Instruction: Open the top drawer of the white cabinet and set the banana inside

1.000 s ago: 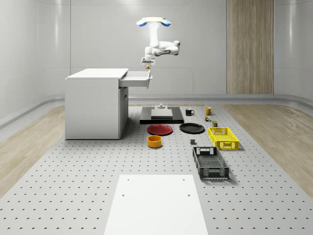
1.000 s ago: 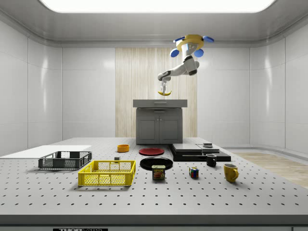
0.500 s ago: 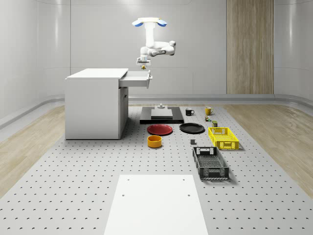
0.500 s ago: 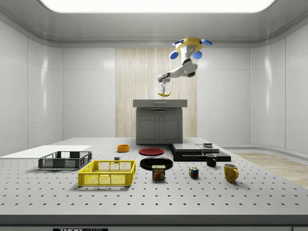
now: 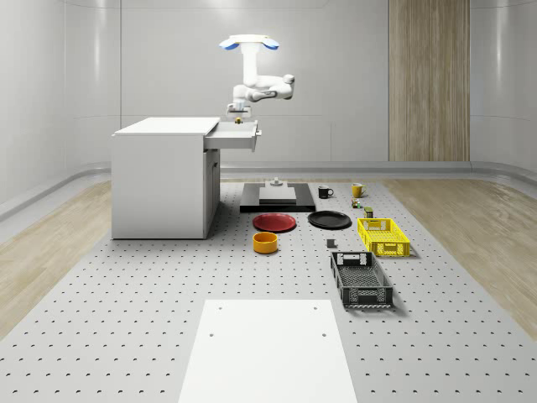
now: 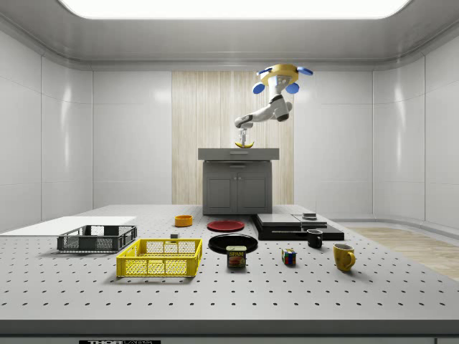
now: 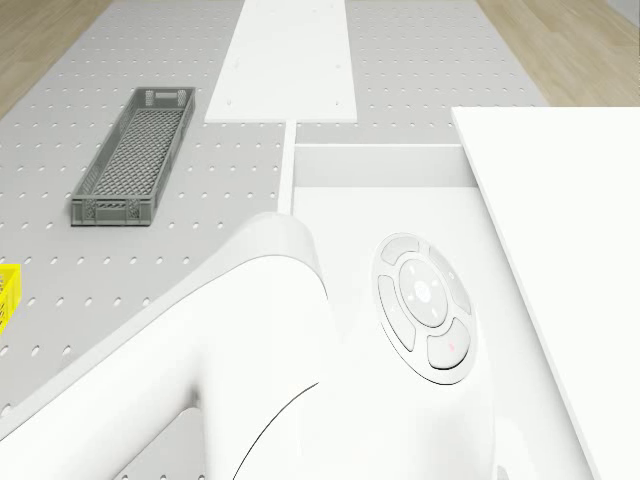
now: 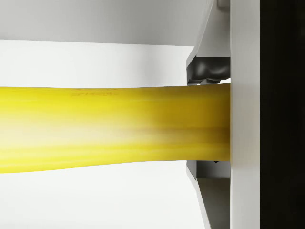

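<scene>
Here, the hovering white drone [image 5: 248,42] poises its hand [image 5: 238,113], clenched on the curved yellow banana [image 8: 109,129], above the white cabinet's [image 5: 161,180] pulled-out top drawer [image 5: 235,136], upper centre, ready for release.

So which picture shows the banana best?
The wrist view: the banana stretches big and yellow across it, held in the pincer. In the side view it is a tiny yellow curve just above the white cabinet. In the whole-scene view it is a speck over the open top drawer.
</scene>
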{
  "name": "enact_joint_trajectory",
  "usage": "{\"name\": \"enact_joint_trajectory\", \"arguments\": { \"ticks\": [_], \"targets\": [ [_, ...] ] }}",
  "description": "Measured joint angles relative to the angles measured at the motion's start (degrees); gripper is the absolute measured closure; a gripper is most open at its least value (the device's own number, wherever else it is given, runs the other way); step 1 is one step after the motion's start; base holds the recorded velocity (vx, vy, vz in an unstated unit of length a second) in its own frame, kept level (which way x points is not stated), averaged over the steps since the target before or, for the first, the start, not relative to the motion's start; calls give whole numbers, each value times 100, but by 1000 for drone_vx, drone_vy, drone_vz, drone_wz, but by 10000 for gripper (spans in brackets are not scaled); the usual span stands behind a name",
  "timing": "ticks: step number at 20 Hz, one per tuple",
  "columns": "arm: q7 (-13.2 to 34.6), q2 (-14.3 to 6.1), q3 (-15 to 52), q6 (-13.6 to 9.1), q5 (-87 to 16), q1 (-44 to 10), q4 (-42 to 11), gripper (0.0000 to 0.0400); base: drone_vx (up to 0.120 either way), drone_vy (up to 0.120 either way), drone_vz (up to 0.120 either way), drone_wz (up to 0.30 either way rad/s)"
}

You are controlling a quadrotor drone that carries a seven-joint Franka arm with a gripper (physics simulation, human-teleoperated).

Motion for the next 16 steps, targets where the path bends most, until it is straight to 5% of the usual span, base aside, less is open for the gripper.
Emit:
{"name": "enact_joint_trajectory", "arguments": {
  "ticks": [16],
  "targets": [
    [2, 54, 882, 390, 822, 206, 376, 210, 0, -10, 0, 0]
  ]
}}
